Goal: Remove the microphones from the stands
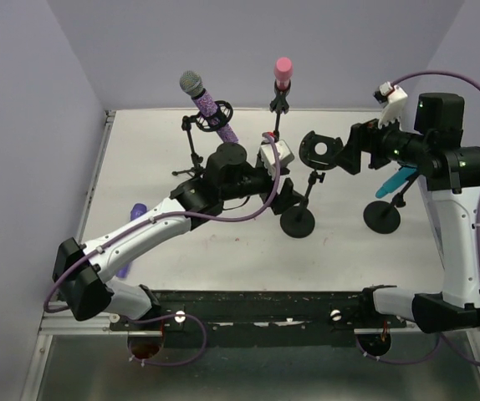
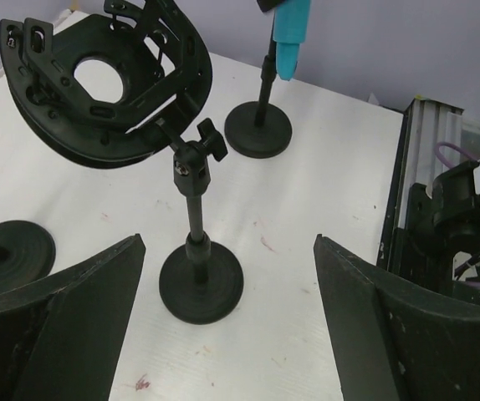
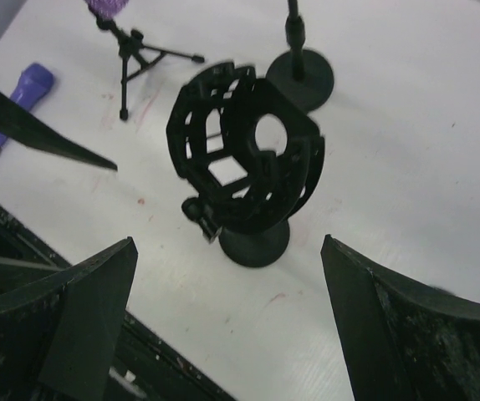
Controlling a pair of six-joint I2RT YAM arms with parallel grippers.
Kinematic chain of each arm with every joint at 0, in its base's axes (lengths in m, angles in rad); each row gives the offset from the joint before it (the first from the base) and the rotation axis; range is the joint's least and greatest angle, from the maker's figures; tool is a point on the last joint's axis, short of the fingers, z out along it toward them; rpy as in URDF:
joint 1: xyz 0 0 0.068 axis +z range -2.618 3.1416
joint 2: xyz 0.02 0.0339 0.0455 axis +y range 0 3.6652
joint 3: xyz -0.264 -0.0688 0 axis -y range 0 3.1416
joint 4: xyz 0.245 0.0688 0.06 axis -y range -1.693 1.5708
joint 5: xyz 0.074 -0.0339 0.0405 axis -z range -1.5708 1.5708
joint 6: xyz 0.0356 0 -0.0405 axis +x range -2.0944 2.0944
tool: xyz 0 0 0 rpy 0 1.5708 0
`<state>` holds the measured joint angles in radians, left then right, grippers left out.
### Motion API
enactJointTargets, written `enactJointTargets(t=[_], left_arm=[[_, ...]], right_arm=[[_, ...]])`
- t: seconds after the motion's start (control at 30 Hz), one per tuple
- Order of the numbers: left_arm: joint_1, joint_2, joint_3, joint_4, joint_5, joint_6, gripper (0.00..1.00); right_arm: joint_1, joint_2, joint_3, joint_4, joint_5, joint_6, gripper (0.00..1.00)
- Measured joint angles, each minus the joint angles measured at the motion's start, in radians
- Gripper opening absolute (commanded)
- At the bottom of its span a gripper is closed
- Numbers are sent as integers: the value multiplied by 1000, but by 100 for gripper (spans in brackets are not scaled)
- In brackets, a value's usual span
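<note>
The left end effector [image 2: 227,251] is open wide. Its two dark, flat fingers [image 2: 98,309] hold nothing and touch nothing. The right end effector [image 3: 229,244] is open wide too, and it is also empty.

Between them stands a black ring holder [image 1: 319,150]. It looks like hard plastic, round like a cage, with a hole in the middle. It sits tilted on a thin black pole with a flat round foot [image 2: 201,288]. Both end effectors point at it from opposite sides, with a gap all around it.

A blue-green microphone [image 1: 395,180] is smooth and sits in its own stand with a round black foot [image 2: 258,129], near the right arm. A sparkly purple microphone [image 1: 209,104] with a silver mesh head leans in a three-legged stand at the back. A pink-topped microphone [image 1: 283,71] stands up straight in a clip beside it. A small purple thing [image 3: 27,88] lies flat on the white surface [image 1: 223,251], partly hidden by the left arm. The surface has a few small reddish marks.
</note>
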<state>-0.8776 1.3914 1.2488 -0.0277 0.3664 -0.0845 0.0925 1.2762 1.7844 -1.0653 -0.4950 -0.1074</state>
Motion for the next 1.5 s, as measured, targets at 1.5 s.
enactJointTargets(t=[1.5], left_arm=[[106,-407,-325,-325,188,579,96]], right_arm=[[294,-80,-612,509,306,251,71]])
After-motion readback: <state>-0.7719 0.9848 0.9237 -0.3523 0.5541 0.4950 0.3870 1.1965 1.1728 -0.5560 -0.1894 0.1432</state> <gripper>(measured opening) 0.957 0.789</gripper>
